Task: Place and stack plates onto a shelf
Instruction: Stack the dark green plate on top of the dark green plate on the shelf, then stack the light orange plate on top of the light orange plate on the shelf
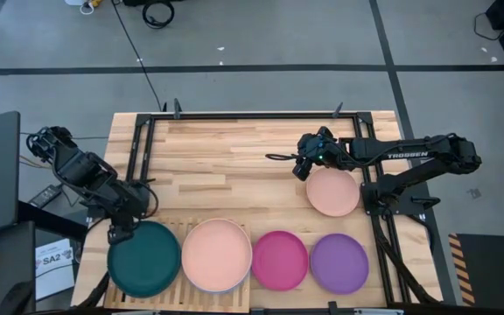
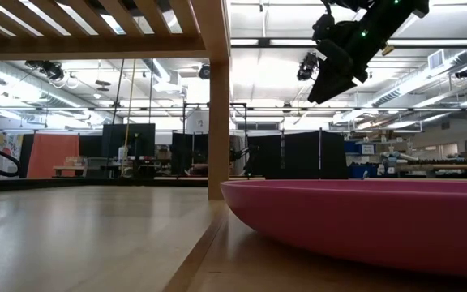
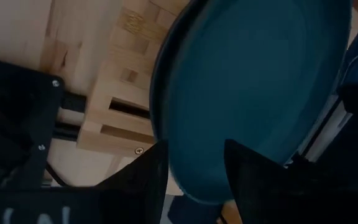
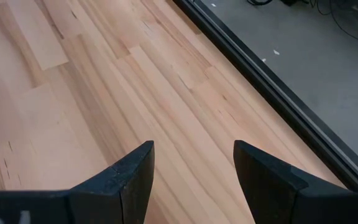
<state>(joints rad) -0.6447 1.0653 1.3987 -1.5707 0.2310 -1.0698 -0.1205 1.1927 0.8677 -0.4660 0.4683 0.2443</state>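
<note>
Shelf: the wooden shelf (image 1: 191,229) sits at the near edge of the table, on the left side.
Plates on shelf: the teal plate (image 1: 144,257) and a pink plate (image 1: 216,255) lie side by side on the slats.
Plates on table: the magenta plate (image 1: 279,259), the purple plate (image 1: 339,262) and another pink plate (image 1: 332,192) lie off the shelf.
Left gripper: the left gripper (image 3: 194,180) is at the teal plate's rim, one finger on each side. I cannot tell if it squeezes.
Right gripper: the right gripper (image 4: 192,171) is up in the air beside the far pink plate, fingers spread, holding nothing.
How plates feel: I think they are stiff, light and smooth, so maybe slippery.
Where to grab: pinch the thin rim, not the middle.
</note>
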